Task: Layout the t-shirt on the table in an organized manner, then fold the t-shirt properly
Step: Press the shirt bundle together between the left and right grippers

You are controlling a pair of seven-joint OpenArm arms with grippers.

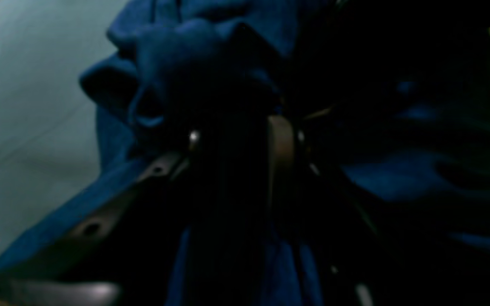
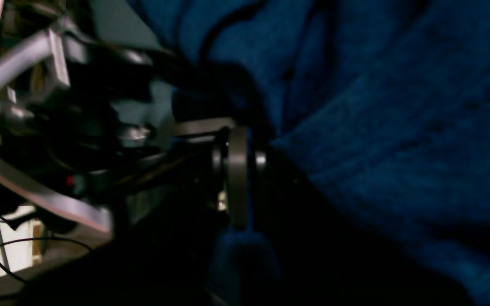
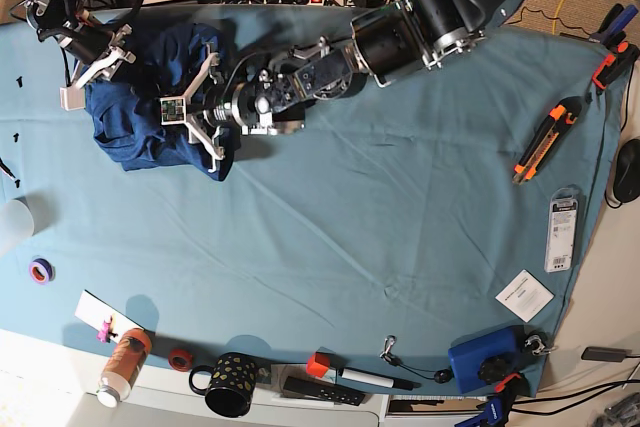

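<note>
Dark navy-blue soft fabric t-shirt (image 3: 140, 107) lies bunched at upper left of the light teal cloth-covered table (image 3: 380, 217). Right gripper (image 2: 240, 170) pinched shut on fabric; left gripper (image 3: 205, 112) buried in folds, grip unclear. Limp, light, drapes; best taken at hem or shoulder corners.

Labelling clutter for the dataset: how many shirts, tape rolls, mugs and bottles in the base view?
shirt: 1
tape roll: 2
mug: 1
bottle: 1
Total: 5
</note>
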